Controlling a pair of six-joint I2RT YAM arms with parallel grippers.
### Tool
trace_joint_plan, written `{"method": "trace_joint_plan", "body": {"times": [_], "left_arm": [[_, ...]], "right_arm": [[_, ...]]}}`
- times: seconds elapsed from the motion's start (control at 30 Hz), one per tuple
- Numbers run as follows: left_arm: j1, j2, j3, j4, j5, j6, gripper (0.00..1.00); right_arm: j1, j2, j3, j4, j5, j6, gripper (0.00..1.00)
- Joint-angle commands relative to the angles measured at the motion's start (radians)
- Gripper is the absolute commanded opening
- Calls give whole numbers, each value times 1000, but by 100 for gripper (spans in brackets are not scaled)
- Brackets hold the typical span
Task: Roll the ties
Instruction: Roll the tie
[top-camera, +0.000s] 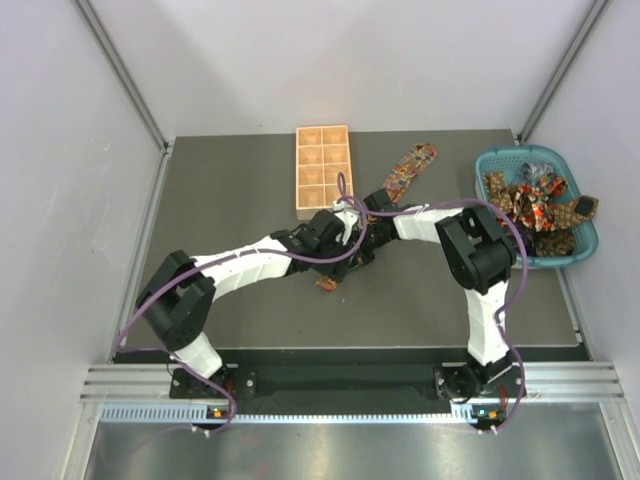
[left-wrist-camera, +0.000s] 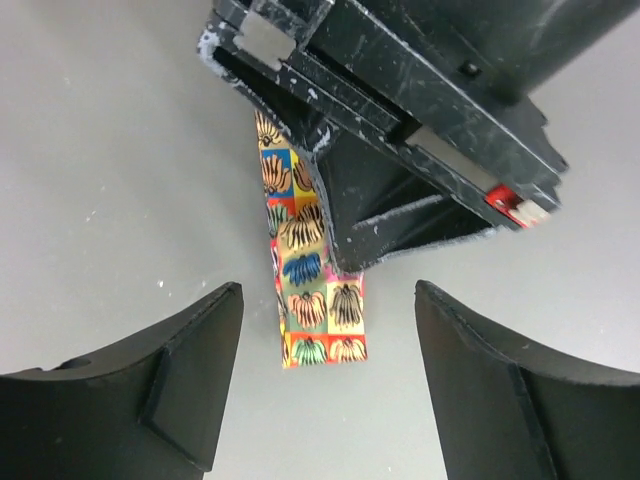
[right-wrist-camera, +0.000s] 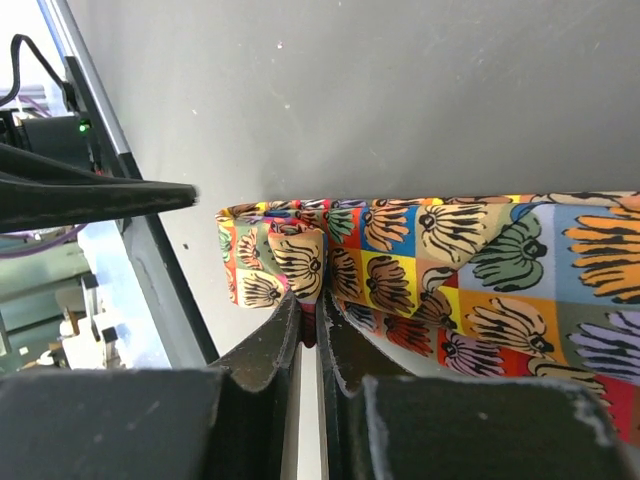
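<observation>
Near mid-frame overhead, the right end effector (right-wrist-camera: 312, 312) clenches the printed tie (right-wrist-camera: 450, 270) at its fold while the left end effector (left-wrist-camera: 328, 300) hovers released.

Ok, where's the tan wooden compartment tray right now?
In the top view, the tan wooden eight-compartment tray lies near the middle of the far edge of the dark grey table, with the colourful printed necktie just to its right.

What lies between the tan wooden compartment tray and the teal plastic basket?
In the top view, one end of a multicoloured printed fabric necktie lies on the dark table there, touching neither tray nor basket.
</observation>
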Motion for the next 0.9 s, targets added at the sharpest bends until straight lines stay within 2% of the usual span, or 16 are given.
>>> {"method": "trace_joint_plan", "body": {"times": [0.0, 0.3, 0.47, 0.6, 0.73, 0.87], "left_arm": [[-1, 53, 26, -13, -12, 19, 74], [3, 139, 51, -34, -4, 44, 69], [2, 158, 57, -52, 37, 82, 61], [-6, 178, 63, -57, 10, 95, 56], [-23, 208, 85, -77, -42, 105, 44], [-27, 225, 80, -92, -67, 90, 36]], "right_arm": [[-19, 20, 13, 28, -15, -26, 3], [-24, 28, 16, 28, -14, -18, 3], [-24, 31, 19, 31, -17, -14, 3], [-24, 29, 18, 35, -27, -9, 3], [-24, 28, 14, 44, -38, -3, 4], [-24, 17, 11, 47, -29, 2, 15]]}}
